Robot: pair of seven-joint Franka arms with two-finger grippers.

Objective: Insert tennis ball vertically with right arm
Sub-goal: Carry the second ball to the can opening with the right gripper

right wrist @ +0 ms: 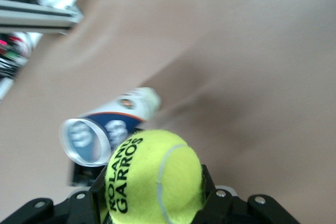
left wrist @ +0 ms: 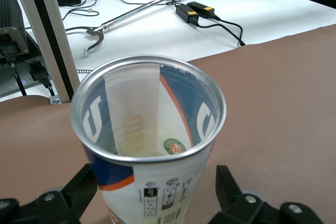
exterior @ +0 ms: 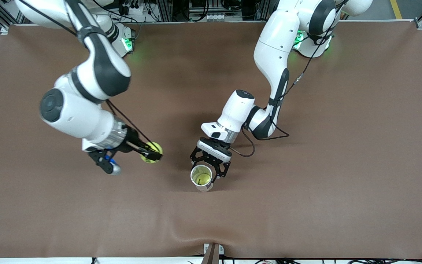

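A yellow Roland Garros tennis ball [exterior: 156, 147] is held in my right gripper [exterior: 151, 154], which is shut on it high above the table, toward the right arm's end from the can. In the right wrist view the ball [right wrist: 152, 174] fills the space between the jaws of the gripper [right wrist: 152, 205]. An open white and blue tennis ball can [exterior: 201, 178] stands upright on the brown cloth, with something yellow inside it. My left gripper [exterior: 210, 167] is open around the can, with one finger on each side. The left wrist view looks down into the can [left wrist: 157, 192] from that gripper [left wrist: 152, 195].
The brown cloth [exterior: 306, 165] covers the whole table and has a fold near its front edge [exterior: 211, 234]. The left wrist view shows a white bench [left wrist: 157, 30] past the table edge with a reach-grabber tool [left wrist: 142, 9] and a metal post [left wrist: 44, 35].
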